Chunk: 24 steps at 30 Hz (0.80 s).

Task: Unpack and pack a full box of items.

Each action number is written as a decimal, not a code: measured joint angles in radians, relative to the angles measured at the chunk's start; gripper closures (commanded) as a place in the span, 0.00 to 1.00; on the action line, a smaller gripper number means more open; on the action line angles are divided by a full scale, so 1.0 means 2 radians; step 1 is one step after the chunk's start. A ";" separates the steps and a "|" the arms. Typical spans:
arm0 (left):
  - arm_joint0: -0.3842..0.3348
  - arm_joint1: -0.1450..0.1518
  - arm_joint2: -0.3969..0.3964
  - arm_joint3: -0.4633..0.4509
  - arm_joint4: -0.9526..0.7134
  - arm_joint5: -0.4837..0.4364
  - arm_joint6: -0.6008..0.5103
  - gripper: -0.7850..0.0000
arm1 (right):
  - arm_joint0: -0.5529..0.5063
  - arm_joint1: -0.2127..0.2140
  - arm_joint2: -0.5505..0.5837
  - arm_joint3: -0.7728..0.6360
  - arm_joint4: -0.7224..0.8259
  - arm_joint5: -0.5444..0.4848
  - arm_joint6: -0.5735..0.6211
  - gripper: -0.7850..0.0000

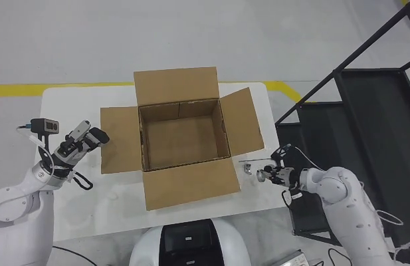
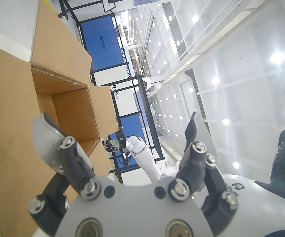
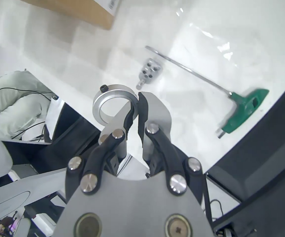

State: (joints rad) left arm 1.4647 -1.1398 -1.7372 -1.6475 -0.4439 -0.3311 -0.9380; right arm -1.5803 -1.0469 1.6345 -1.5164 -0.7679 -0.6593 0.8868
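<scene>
The right hand [image 3: 138, 99] is clenched on a metal ring [image 3: 114, 90], pinching one side of its wall, low over the counter [image 3: 206, 25] just right of the box [image 1: 181, 110]. With only one wall gripped the ring may swivel, so I would hold the pinch firm and move level. The box looks empty. To pack the ring, lift it over the right flap [image 1: 244, 126], which stands between. Right of the box, near the ring, lie a small metal block [image 3: 150, 69] and a green-handled hex key [image 3: 199, 75]. The left hand [image 2: 117, 119] hangs released, left of the box.
</scene>
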 measured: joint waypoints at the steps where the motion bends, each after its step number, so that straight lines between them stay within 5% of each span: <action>1: 0.000 0.000 0.000 0.000 0.000 0.000 0.000 0.00 | 0.003 0.000 -0.004 0.004 -0.010 0.011 -0.003 1.00; 16: 0.000 0.000 0.000 0.000 0.000 0.000 0.000 0.00 | 0.035 -0.003 -0.059 0.048 -0.099 0.120 -0.022 1.00; 17: 0.000 0.000 0.000 0.000 0.000 0.000 0.000 0.00 | 0.035 -0.003 -0.062 0.048 -0.103 0.124 -0.023 0.95; 18: 0.000 0.000 0.000 0.000 0.000 0.000 0.000 0.00 | 0.036 -0.003 -0.064 0.048 -0.105 0.127 -0.024 0.59; 20: 0.000 0.000 0.000 0.000 0.000 0.000 0.000 0.00 | 0.037 -0.003 -0.069 0.049 -0.102 0.129 -0.028 0.16; 22: 0.000 0.000 0.000 0.000 0.000 0.000 0.000 0.00 | 0.039 -0.004 -0.071 0.052 -0.094 0.125 -0.031 0.00; 24: 0.000 0.000 0.000 0.000 0.000 0.000 0.000 0.00 | 0.042 -0.003 -0.073 0.055 -0.095 0.125 -0.031 0.00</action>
State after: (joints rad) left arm 1.4647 -1.1398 -1.7372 -1.6475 -0.4439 -0.3311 -0.9380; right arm -1.4960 -1.0531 1.4894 -1.4055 -0.9585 -0.4086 0.8257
